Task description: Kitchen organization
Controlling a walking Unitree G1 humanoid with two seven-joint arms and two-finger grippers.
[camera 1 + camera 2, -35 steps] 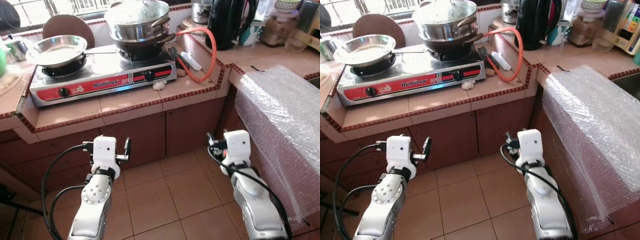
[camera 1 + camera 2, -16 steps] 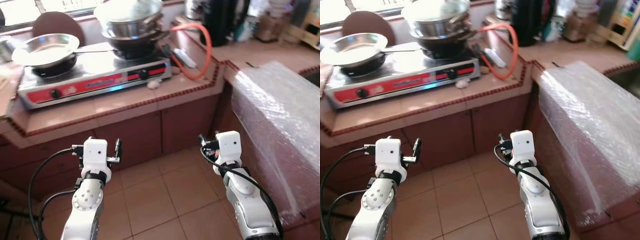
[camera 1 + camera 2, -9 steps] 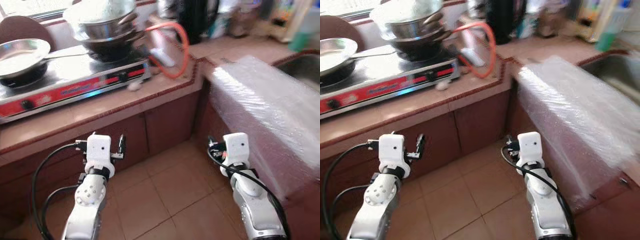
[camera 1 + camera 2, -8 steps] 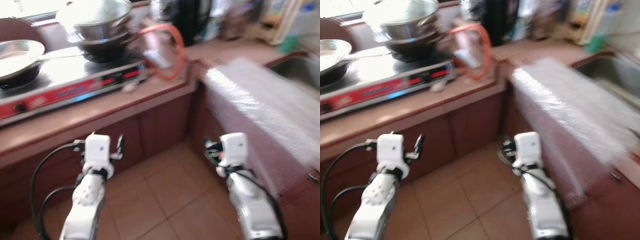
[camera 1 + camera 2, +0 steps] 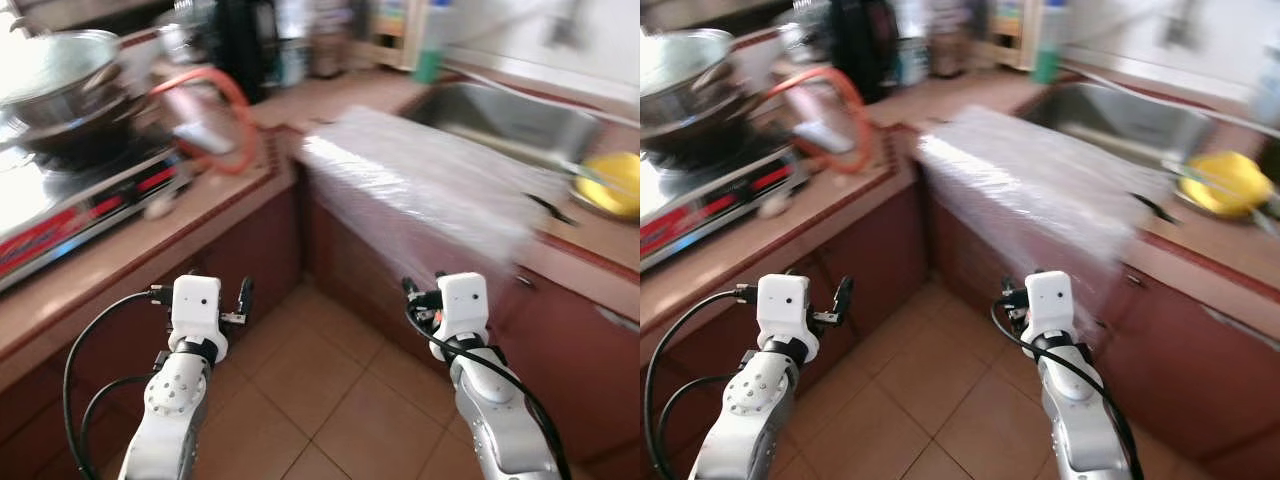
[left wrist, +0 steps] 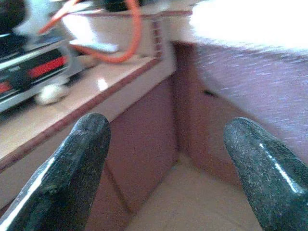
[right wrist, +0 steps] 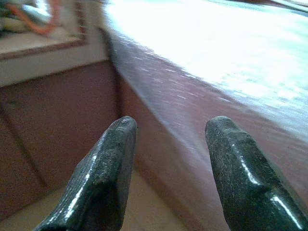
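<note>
Hanging over the floor tiles (image 5: 330, 400) — left gripper (image 6: 166, 144) wide apart, right gripper (image 7: 168, 144) parted, both holding nothing.

Stove (image 5: 70, 210) on counter left; sink (image 5: 510, 120) right; plastic sheet (image 5: 420, 180) between.

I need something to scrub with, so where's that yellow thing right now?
In the head views, the yellow object lies at the far right on the counter edge, beside the steel sink, past the bubble wrap.

Silver arms (image 5: 170, 420), blk cables (image 5: 75, 370)
</note>
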